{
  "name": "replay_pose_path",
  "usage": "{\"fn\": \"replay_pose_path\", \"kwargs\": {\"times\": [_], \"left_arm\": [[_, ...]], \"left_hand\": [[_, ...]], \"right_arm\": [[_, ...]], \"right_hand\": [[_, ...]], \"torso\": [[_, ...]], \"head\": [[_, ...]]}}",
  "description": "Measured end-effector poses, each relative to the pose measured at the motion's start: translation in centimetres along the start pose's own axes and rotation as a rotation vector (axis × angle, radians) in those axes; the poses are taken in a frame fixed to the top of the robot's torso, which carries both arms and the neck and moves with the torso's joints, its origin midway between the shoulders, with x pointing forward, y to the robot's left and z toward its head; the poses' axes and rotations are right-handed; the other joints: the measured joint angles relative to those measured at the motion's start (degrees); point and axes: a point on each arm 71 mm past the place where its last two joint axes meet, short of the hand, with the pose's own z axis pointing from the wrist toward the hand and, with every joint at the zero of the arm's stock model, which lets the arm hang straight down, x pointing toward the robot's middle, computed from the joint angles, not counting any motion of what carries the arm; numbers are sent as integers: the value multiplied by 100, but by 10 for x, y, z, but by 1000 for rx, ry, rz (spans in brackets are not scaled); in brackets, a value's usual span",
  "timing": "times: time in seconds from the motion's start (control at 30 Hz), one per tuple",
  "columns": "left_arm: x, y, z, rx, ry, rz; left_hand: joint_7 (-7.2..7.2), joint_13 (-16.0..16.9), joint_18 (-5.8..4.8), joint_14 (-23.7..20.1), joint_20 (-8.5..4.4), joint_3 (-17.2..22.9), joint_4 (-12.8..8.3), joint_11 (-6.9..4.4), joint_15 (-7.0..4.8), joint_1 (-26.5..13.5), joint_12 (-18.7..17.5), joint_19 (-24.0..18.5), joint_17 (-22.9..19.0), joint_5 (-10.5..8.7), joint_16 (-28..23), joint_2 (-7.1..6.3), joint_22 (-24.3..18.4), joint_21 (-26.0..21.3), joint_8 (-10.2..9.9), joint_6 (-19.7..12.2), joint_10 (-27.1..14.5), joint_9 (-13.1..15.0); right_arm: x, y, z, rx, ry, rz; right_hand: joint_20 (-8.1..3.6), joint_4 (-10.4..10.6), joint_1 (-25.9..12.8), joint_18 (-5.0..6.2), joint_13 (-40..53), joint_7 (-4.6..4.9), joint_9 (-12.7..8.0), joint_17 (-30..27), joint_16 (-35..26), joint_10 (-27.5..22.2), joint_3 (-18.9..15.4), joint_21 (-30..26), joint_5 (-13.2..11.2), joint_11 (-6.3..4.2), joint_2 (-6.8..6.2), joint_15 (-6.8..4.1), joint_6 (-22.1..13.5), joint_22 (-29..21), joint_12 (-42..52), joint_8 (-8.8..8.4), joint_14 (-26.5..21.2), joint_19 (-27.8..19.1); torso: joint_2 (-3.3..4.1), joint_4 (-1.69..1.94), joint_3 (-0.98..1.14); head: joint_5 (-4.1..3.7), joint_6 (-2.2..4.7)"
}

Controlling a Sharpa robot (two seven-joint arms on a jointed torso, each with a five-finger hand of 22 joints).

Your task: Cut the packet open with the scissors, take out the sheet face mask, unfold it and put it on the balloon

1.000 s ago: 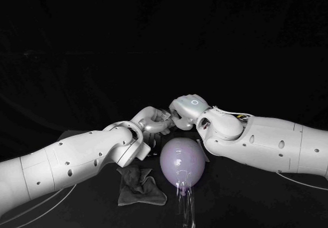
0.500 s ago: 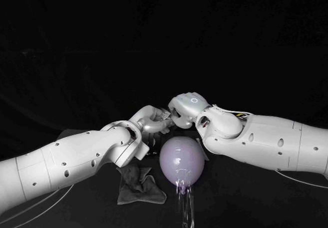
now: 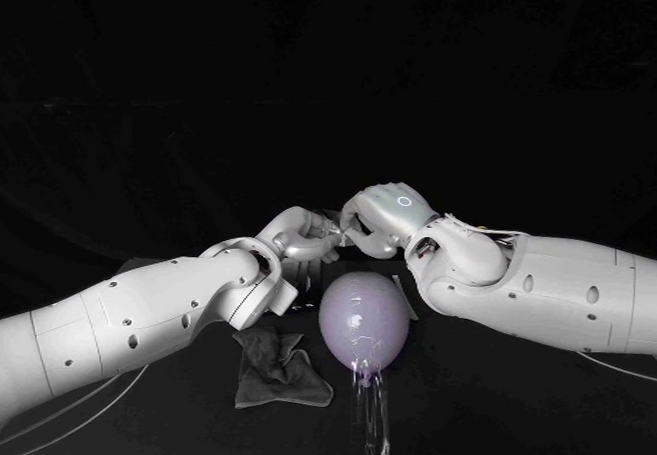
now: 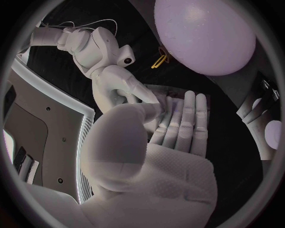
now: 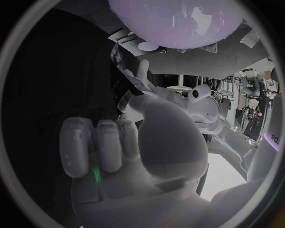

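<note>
Dim, black surroundings; glare on the balloon (image 3: 364, 321); fisheye edges bend.

Right hand (image 5: 139, 161), several fingers (image 5: 98, 147) curled inward. Beyond it, the left hand (image 5: 145, 80) is raised just beneath a rounded, pale lilac rubber balloon (image 5: 172, 21).

1. We see the balloon (image 3: 365, 324): pale lilac, egg-shaped, standing upright on a clear stem.
2. We see the packet (image 4: 168, 93): flat, dark and glossy-edged, held near the balloon.
</note>
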Motion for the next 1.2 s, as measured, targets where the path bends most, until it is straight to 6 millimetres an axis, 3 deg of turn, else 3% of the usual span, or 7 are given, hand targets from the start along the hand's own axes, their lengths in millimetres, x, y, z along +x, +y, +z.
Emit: {"fn": "replay_pose_path", "kwargs": {"times": [0.67, 0.73, 0.77, 0.8, 0.87, 1.0, 1.2], "left_arm": [[-5, 10, 4, -61, -8, -56], [-4, 10, 4, -63, -7, -60], [-4, 10, 4, -63, -6, -61], [-4, 10, 4, -63, -5, -62], [-3, 10, 5, -63, -3, -65], [-2, 9, 5, -64, -2, -68], [-2, 10, 5, -65, -2, -71]], "left_hand": [[-9, 0, -5, 24, 0, 0, 0, -22, -24, -1, 0, 0, -6, -19, 0, -1, 6, 22, 11, -3, 22, -21], [0, 0, -5, 24, 0, 0, 0, -22, -24, -2, 0, 0, -6, -19, 0, -1, 6, 22, 12, 6, 22, -21], [4, 0, -6, 24, 0, 0, 0, -22, -24, -9, 0, 0, -6, -19, 0, -9, 6, 22, 12, 22, 22, -21], [4, 0, -6, 24, 0, 0, 0, -21, -24, -16, 0, 0, -6, -19, 0, -16, 6, 22, 12, 22, 22, -21], [3, 0, -6, 24, 0, 0, 0, -25, -24, -16, 0, 0, -6, -19, 0, -16, 6, 22, 12, 23, 49, -21], [4, 0, -7, 24, 0, 0, 0, -20, -24, -4, 0, 0, -10, -19, 0, -28, 12, 44, 12, 24, 64, -20], [33, 0, -7, 46, -13, 0, 0, -39, -45, 7, 0, 13, -13, 2, 0, -39, 12, 44, 11, 53, 87, -19]], "right_arm": [[-27, 2, -23, -77, -183, 81], [-26, 1, -22, -75, -177, 78], [-26, 1, -22, -74, -172, 75], [-25, 1, -21, -72, -165, 73], [-23, 2, -19, -71, -143, 68], [-20, 5, -17, -75, -96, 61], [-15, 9, -17, -86, -36, 48]], "right_hand": [[0, 9, -1, 0, -4, -35, 6, 3, 4, -1, 42, 4, -11, 1, -1, -40, -53, 1, 0, 77, 0, -2], [-1, 25, -2, 0, -3, -24, 254, 3, 4, -1, 59, -51, -11, 1, -3, -40, -159, 2, -67, 78, 0, -4], [-8, 25, -13, 0, -2, 0, 546, 0, 4, -2, 59, -76, -11, 0, -13, -40, -250, 2, -124, 79, 0, -10], [-8, 21, -24, 0, -2, 14, 629, 0, 4, -2, 55, -94, -10, 0, -25, -40, -294, 2, -151, 76, 0, -10], [-8, -20, -51, 0, -1, 84, 688, -1, 4, -3, 9, -151, -7, 4, -132, -34, -421, 2, -198, -17, 3, -11], [-8, 23, -99, 0, -1, 172, 565, -1, 2, -2, -40, -189, -7, 95, -269, 29, -596, 2, -217, -202, 4, -11], [7, 63, -135, 0, 0, 230, 443, 0, -1, -8, -79, -194, -7, 138, -351, 75, -715, 1, -246, -368, 10, 3]], "torso": [[-2, 0, -3], [-2, 0, -3], [-2, 0, -5], [-2, 0, -6], [1, 3, -7], [4, 9, -9], [5, 9, -13]], "head": [[-3, 14], [2, 14], [3, 14], [7, 14], [10, 12], [15, 4], [31, -4]]}}
